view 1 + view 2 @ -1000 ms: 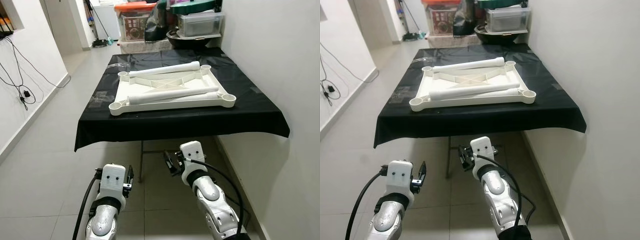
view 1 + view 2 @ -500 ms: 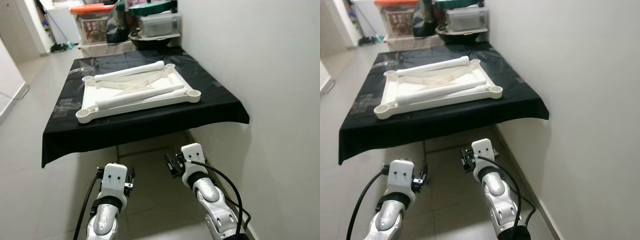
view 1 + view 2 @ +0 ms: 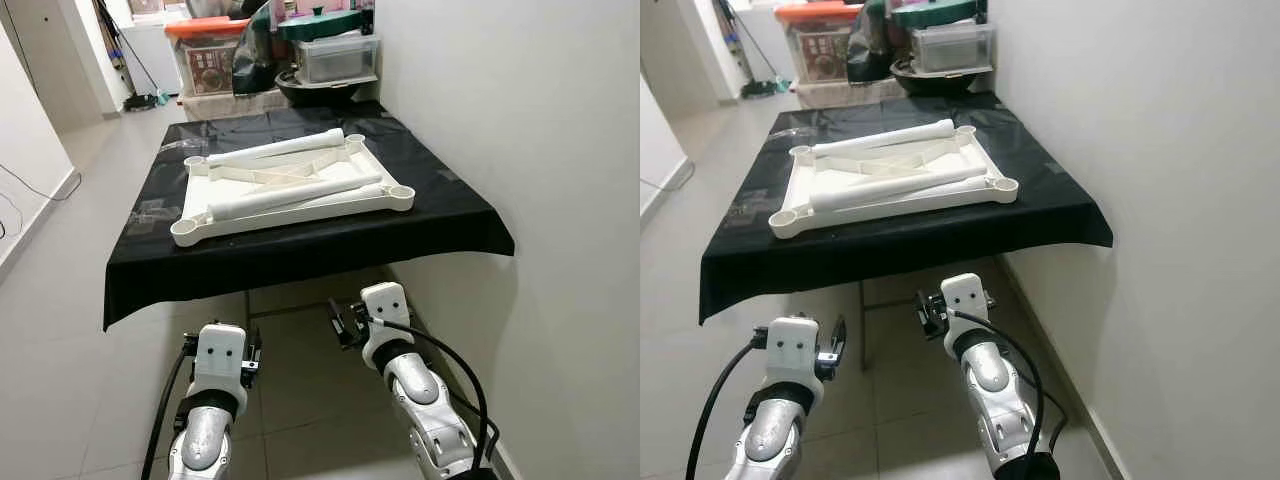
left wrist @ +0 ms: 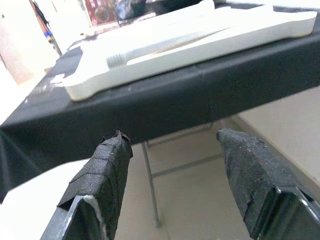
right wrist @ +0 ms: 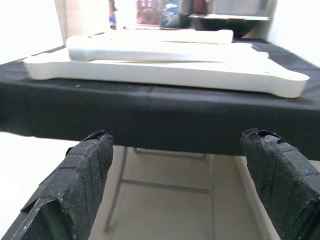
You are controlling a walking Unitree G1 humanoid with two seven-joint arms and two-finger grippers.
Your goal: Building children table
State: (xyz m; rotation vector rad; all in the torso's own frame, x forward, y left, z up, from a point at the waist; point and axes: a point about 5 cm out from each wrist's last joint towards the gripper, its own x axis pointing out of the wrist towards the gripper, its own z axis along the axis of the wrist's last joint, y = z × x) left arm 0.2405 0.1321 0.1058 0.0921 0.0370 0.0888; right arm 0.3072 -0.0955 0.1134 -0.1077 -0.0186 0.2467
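An upturned white plastic table top (image 3: 372, 178) lies on a table draped in black cloth (image 3: 450, 215). White legs rest across it, one along the far side (image 3: 290, 148) and two nearer me (image 3: 295, 195). Both arms hang in front of the table, the grippers a little above the height of its surface. My left gripper (image 4: 171, 135) is open, with nothing between its fingers, and faces the cloth's front edge. My right gripper (image 5: 178, 134) is also open and empty, looking at the table top's side from a little above the table's height.
Storage boxes stand behind the table: one with an orange lid (image 3: 205, 60), a clear one with a green lid (image 3: 335, 55), and a black bowl (image 3: 310, 88). A white wall (image 3: 540, 150) runs close along the right. Tiled floor (image 3: 60, 270) opens to the left.
The whole picture has shifted as the camera swung right and then partly back. The table parts lie as before, and both grippers still hang open.
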